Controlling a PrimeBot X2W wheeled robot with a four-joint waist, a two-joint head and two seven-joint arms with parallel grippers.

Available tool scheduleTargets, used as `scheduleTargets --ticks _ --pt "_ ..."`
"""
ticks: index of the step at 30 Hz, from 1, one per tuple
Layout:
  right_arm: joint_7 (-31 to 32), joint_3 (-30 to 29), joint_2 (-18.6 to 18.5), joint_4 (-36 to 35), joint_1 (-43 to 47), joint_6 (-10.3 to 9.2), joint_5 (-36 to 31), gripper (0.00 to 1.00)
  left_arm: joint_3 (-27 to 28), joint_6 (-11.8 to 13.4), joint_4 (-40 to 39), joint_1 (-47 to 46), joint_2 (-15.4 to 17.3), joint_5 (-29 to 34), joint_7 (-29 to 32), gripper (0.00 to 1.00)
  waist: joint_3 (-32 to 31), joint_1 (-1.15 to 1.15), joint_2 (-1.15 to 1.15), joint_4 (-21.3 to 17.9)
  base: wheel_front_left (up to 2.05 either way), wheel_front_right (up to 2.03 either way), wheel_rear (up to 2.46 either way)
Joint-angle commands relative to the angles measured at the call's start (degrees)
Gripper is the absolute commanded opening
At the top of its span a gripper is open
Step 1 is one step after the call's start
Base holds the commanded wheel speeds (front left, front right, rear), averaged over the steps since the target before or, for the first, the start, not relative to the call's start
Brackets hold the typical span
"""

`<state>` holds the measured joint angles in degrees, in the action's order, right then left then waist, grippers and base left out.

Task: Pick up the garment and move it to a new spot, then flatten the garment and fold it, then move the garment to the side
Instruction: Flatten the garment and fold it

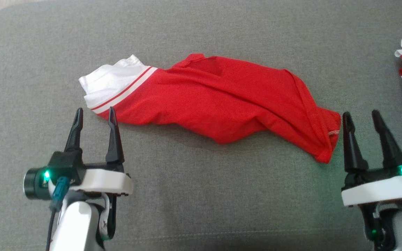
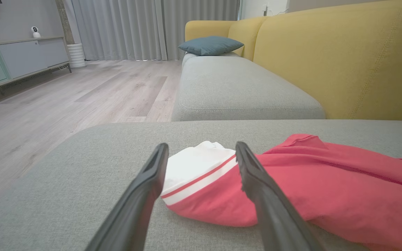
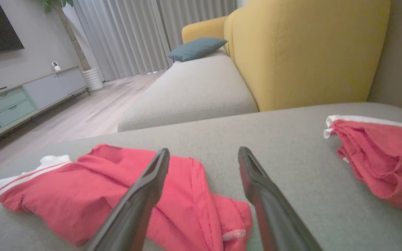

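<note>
Red garment (image 1: pixel 222 101) lies crosswise between two empty, wide-open jaws: left gripper (image 1: pixel 95 113) at its white end, right gripper (image 1: pixel 360 115) beside its hem.

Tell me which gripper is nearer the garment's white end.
Left. The left gripper is right beside the white end; the right gripper is beside the opposite red hem of the garment.

Ahead of me, a yellow sofa back (image 2: pixel 344 62) rises over grey seat cushions (image 2: pixel 239 87) bearing a teal pillow (image 2: pixel 209 45); grey curtains (image 2: pixel 124 28), pale wood floor (image 2: pixel 65 104), low cabinet (image 2: pixel 12 59).
</note>
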<state>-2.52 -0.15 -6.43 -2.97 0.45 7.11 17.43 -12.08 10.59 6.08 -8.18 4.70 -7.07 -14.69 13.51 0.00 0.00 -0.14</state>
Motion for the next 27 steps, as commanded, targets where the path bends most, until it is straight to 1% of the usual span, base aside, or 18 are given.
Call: scheduleTargets --ticks 1,2,4,11,23,27 --pt "0.07 0.84 -1.39 -4.13 -2.17 0.37 -1.16 1.00 2.13 0.19 -1.63 -0.47 1.10 -0.03 -0.30 1.00 -0.61 0.00 0.00 -0.11 0.00 0.00 0.00" --pt "0.80 0.62 -1.55 -5.80 -2.43 0.37 -1.71 1.00 2.04 0.22 -1.71 -0.16 1.21 -0.03 -0.30 1.00 -0.90 0.00 0.00 -0.09 0.00 0.00 0.00" --pt "1.52 0.34 -1.46 -6.85 -2.32 0.37 -1.96 1.00 1.93 0.24 -1.73 0.05 1.30 -0.06 -0.30 1.00 -1.10 0.00 0.00 -0.01 0.00 0.00 0.00" --pt "2.59 -0.19 -0.81 -8.28 -1.58 0.37 -2.05 1.00 1.87 0.53 -2.01 0.48 1.57 -0.35 -0.29 1.00 -1.13 0.00 0.00 -0.16 0.00 0.00 0.00" --pt "3.34 -0.53 -0.35 -7.90 -1.80 0.37 -1.68 1.00 1.45 0.90 -2.35 -0.07 1.83 -0.58 -0.22 1.00 -0.27 0.00 0.00 -0.10 0.00 0.00 0.00" --pt "4.48 -0.72 -1.71 -5.14 -3.29 0.37 -1.11 1.00 1.20 1.06 -2.88 -0.90 1.79 -0.54 -0.19 1.00 1.29 0.00 0.00 0.10 0.00 0.00 0.00"
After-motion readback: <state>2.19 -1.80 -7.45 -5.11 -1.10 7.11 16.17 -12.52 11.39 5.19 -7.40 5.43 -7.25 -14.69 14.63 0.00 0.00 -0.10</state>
